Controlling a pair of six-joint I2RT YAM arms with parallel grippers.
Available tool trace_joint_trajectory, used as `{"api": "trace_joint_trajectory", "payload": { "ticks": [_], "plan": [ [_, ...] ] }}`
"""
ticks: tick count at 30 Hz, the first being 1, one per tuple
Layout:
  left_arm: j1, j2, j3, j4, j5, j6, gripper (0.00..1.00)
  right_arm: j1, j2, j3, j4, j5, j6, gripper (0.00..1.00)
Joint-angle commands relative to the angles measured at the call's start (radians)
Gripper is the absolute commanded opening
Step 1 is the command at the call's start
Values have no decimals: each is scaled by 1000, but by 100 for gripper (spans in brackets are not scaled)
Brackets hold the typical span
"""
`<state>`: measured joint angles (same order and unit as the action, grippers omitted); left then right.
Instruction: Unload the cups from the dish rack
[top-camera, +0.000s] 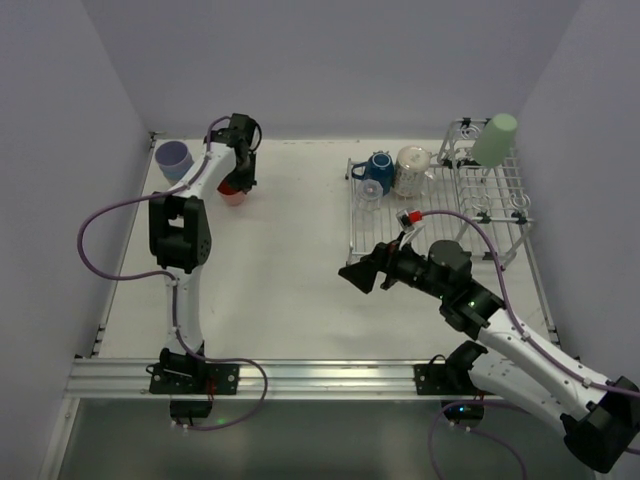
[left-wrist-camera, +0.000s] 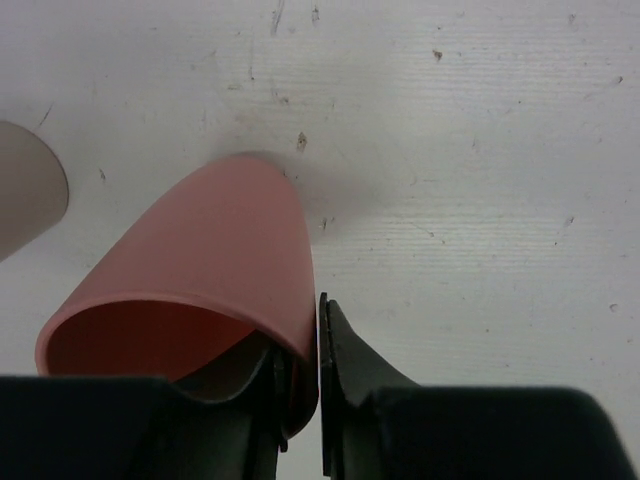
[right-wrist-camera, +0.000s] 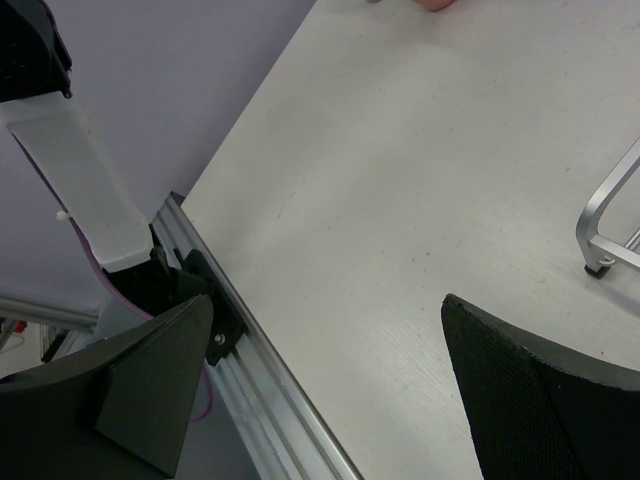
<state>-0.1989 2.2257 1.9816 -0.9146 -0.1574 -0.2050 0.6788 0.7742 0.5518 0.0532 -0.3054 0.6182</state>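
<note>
Right at the near edge of the table (top-camera: 290, 300) an aluminium rail (top-camera: 300, 375) carries both arm bases. From the base on the right, the right arm reaches in over the bare tabletop. The right gripper (top-camera: 362, 273) hangs above the surface just left of the dish rack (top-camera: 500, 215), its fingers (right-wrist-camera: 520, 390) spread wide with nothing between them. The right wrist view shows only table under the gap, with one black foot (right-wrist-camera: 599, 267) of the rack at the edge of the picture. The silver wire rack sits on the right half of the table, beyond that gripper. Along its far left side a dark-blue mug (top-camera: 378, 167) and a clear glass (top-camera: 412, 170) stand side by side, close enough that I cannot tell whether they touch. At the far right end a green cup (top-camera: 495, 139) is tilted, mouth down, over the taller basket section. Across the table, the left arm stretches to the far left corner. There the left gripper (top-camera: 237, 181) is clamped on the rim of a salmon-pink cup (left-wrist-camera: 200, 260), one finger inside the wall and the other finger (left-wrist-camera: 345, 350) pressed against the outside. That cup is out of the rack, mouth up, and its base appears to rest on the table. Farthest back, a lavender cup (top-camera: 173, 158) stands upright near the corner, just left of the pink one and apart from it.
</note>
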Motion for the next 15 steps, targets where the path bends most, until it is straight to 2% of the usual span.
{"api": "trace_joint_trajectory", "payload": {
  "ticks": [1,3,5,8,15],
  "plan": [
    [7,8,56,-79,78,69,22,5,13,46,11,-4,-20,99],
    [7,5,66,-79,73,69,33,7,17,50,11,-3,-20,99],
    [7,0,72,-75,64,67,38,7,19,53,10,-1,-20,99],
    [7,-11,83,-70,55,62,54,13,28,59,5,-3,-21,99],
    [7,-90,86,-38,42,52,76,15,27,94,-22,11,-34,99]
  ]
}}
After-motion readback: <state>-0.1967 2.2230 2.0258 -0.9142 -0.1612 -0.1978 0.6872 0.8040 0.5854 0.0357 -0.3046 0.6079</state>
